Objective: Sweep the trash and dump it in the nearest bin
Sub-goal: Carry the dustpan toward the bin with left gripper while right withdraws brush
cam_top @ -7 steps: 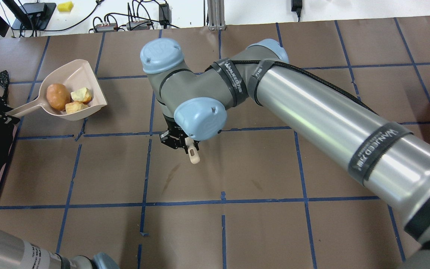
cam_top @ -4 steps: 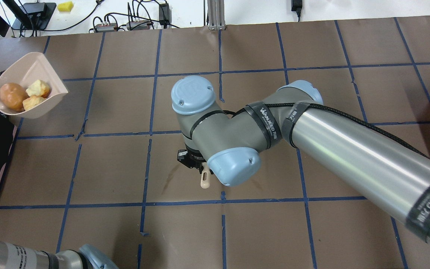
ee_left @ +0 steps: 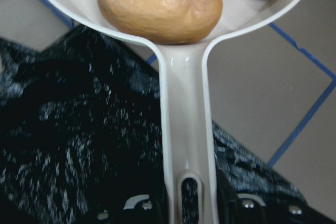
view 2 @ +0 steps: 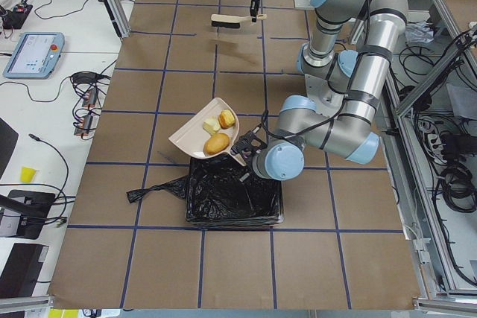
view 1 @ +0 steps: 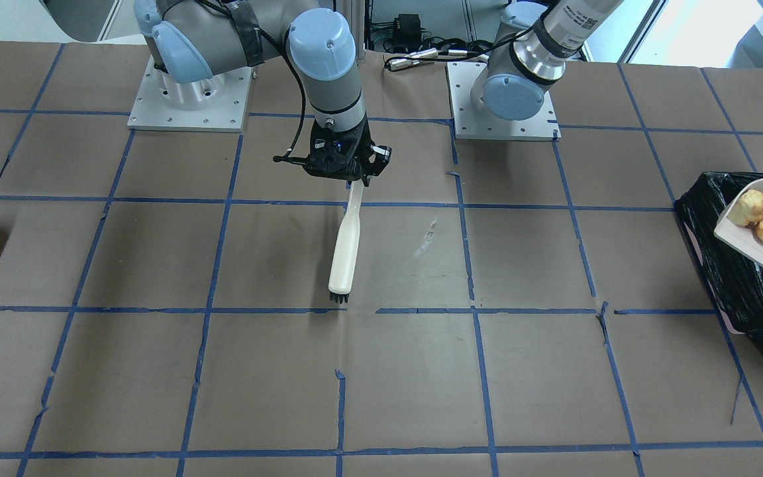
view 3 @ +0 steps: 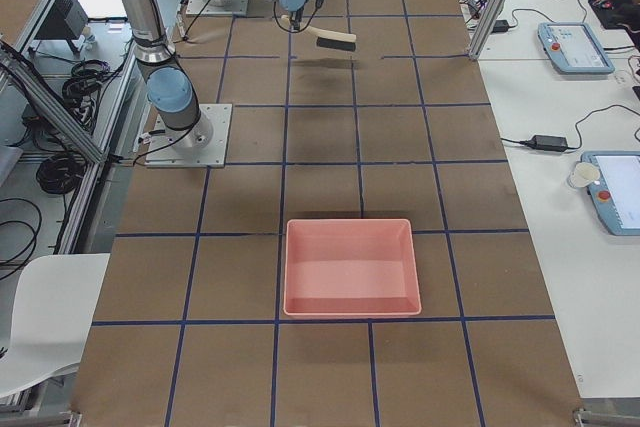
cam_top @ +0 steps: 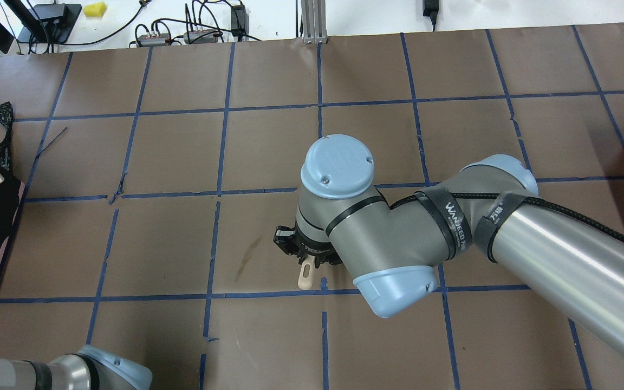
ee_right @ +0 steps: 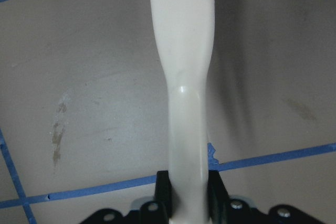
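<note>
Trash (view 2: 218, 141) sits loose in the dustpan (view 2: 192, 133) above the rim of the bin (view 2: 231, 199), at the surface's left edge. Light and rounded, it should roll out when tipped. Left gripper (ee_left: 191, 203) clamps the dustpan's handle, and right gripper (ee_right: 188, 195) pinches the brush (view 1: 345, 248).

Right arm (cam_top: 561, 254): silver tube, grey joints, pale-blue screwed caps (cam_top: 337, 167). Black braided cable (cam_top: 588, 222) under white-lettered black straps (cam_top: 455, 216). Right gripper (view 1: 354, 179): black. Left arm (view 1: 557, 33), upper right of front view: same finish, white label. Square metal base plates (view 1: 156, 109).
</note>
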`<state>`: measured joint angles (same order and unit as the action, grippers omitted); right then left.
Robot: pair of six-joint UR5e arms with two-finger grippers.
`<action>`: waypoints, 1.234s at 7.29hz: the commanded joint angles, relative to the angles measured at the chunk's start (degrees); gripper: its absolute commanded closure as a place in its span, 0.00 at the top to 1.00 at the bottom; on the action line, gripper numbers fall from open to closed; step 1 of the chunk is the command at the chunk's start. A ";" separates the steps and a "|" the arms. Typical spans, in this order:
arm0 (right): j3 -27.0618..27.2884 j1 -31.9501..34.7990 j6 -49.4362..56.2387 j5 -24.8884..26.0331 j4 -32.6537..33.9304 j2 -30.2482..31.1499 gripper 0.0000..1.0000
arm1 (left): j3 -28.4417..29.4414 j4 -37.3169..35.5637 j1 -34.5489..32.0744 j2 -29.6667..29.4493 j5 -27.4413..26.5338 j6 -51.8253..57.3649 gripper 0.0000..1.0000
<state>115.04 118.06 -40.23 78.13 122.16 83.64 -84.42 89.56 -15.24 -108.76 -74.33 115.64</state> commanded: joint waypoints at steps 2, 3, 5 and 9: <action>7.20 -0.28 4.46 -3.68 6.05 0.73 0.02 | 4.86 -1.41 4.08 0.04 -6.59 0.64 0.12; 7.57 -0.29 4.72 -3.68 7.56 0.56 0.02 | 5.66 -1.49 3.99 0.04 -7.05 0.64 0.12; 7.83 0.15 7.16 -2.72 9.15 0.56 0.02 | 5.15 -3.07 4.08 -0.57 -7.49 0.90 0.12; 9.15 -0.64 7.62 -3.51 9.07 -0.06 0.06 | 3.74 -10.63 3.99 -1.72 -11.10 0.90 0.12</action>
<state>123.95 117.64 -32.99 74.69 131.29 83.84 -80.26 80.96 -11.21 -110.09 -85.07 116.55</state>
